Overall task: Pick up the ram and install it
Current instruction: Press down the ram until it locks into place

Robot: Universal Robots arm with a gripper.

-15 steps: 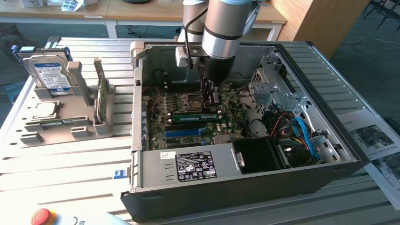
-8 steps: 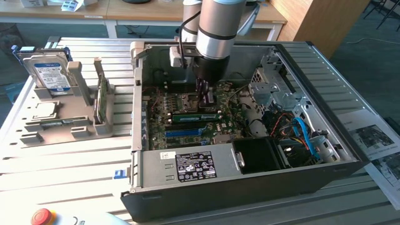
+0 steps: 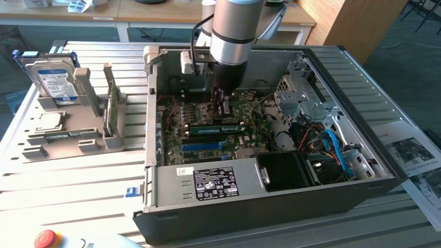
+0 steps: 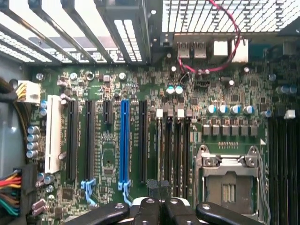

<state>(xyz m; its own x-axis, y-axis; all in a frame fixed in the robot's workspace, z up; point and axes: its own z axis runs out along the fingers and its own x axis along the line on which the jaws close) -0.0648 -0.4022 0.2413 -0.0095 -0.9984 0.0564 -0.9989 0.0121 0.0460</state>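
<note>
The arm reaches down into the open case (image 3: 289, 204) on the desk (image 3: 76, 178). The gripper (image 3: 222, 106) hangs just above the motherboard (image 3: 206, 114), near the case's back wall. Its fingers (image 4: 147, 210) are pressed together, and the wrist view shows nothing green between them; the dark tips of the gripper (image 4: 158, 186) sit over the black slots just beside the blue slot (image 4: 124, 140).

The ram (image 3: 110, 109) stands on edge in a gray holder (image 3: 76, 140) on the desk, towards the exterior view's left, outside the case and well apart from the gripper. A hard drive (image 3: 57, 82) stands upright in the same holder, further to the exterior view's left.

Inside the case, a green strip (image 3: 217, 128) lies along the slots between the gripper and the blue slot (image 3: 203, 146); it is unclear whether it is a second stick or bare board. The power supply (image 3: 206, 183) fills the near side of the case.
</note>
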